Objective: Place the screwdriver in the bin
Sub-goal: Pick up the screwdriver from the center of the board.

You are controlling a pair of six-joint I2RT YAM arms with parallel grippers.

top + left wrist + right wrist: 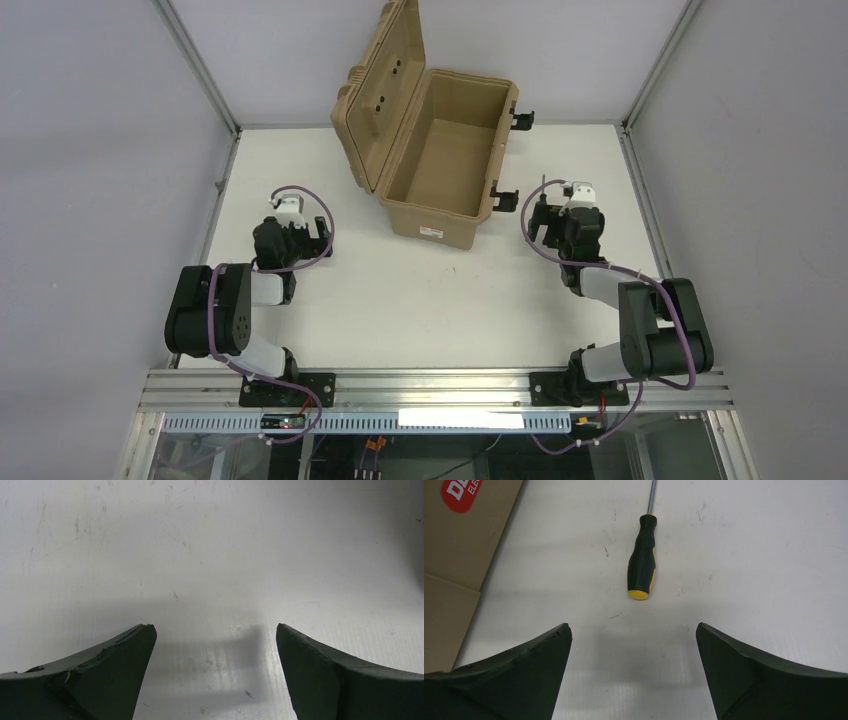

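Observation:
The screwdriver (642, 560) lies flat on the white table, black handle with its yellow end towards my right gripper (633, 627), thin metal shaft pointing away. That gripper is open and empty, a short way behind the handle and not touching it. In the top view only the shaft tip (544, 182) shows beyond the right gripper (546, 212). The bin (440, 215), a tan case with its ribbed lid standing open to the left, sits at the table's far middle, left of the right gripper; its inside looks empty. My left gripper (215, 626) is open and empty over bare table, also in the top view (305, 228).
The bin's tan side wall (454, 555) with a red sticker (461, 490) is close on the left of the right gripper. Black latches (505, 197) stick out of the bin's right side. Metal frame posts and grey walls border the table.

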